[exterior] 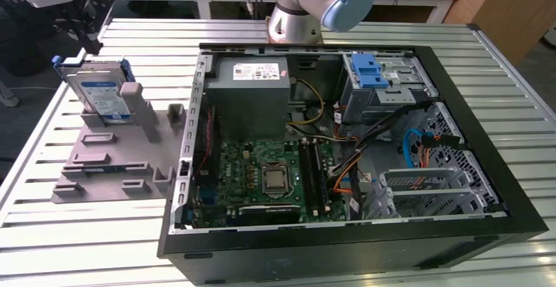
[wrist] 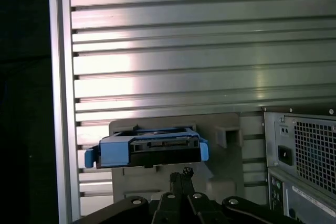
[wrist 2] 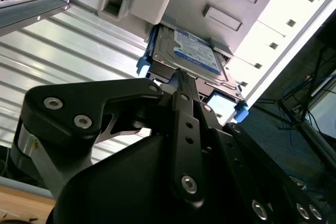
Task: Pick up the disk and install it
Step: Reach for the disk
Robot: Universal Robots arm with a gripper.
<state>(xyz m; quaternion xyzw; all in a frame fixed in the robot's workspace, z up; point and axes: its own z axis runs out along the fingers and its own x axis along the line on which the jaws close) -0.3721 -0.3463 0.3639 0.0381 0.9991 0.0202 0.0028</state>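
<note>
**The Disk Stood in Its Stand and the Gripper Hung Over It**

The disk was not in the computer. It stood up on its edge in a grey plastic stand. The stand lay flat on the silver table, which had long lines running across it. In the exterior view, the stand was on the left of the big black computer case. The case was just beside it.

The disk had a blue and white label on its flat side. A blue frame went round its edges.

The black gripper hung right above the top edge of the disk. In the first wrist view, the gripper had its two tips pressed together with nothing between them. The end of the disk sat just past the tips, dark in the middle with blue at both ends. In the second wrist view, the gripper was very near the edge of the disk. I could not tell if it was touching.

The computer case lay on its side with its inside showing. In it were a green board, a grey metal box and a bright blue latch.
</note>
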